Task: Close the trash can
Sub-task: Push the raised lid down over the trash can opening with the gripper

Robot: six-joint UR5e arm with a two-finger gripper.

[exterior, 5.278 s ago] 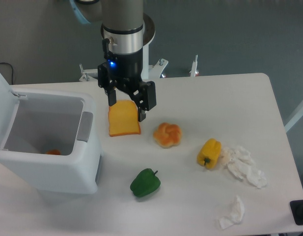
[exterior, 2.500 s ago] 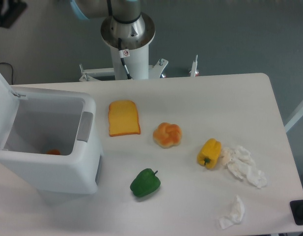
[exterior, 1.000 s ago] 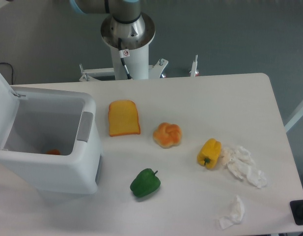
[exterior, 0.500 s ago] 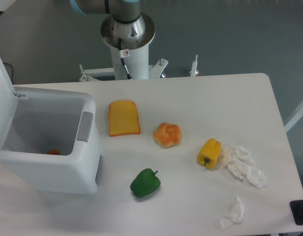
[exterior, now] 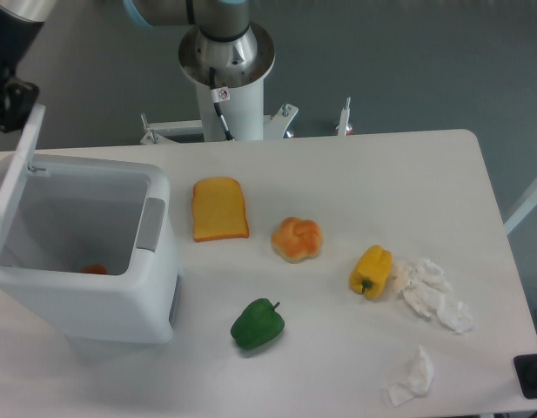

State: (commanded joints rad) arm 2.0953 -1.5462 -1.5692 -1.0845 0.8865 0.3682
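Gripper (exterior: 9,96) has come into view at the 10 o'clock corner, where half a second ago only a sliver showed; it sits just behind the raised lid (exterior: 14,178), and whether its fingers are spread or closed cannot be told. Lid has tipped forward over the trash can (exterior: 103,287), at 8 o'clock on the table (exterior: 381,192), compared with its further-back lean a second ago. Judgement: closing push has begun, can still wide open.
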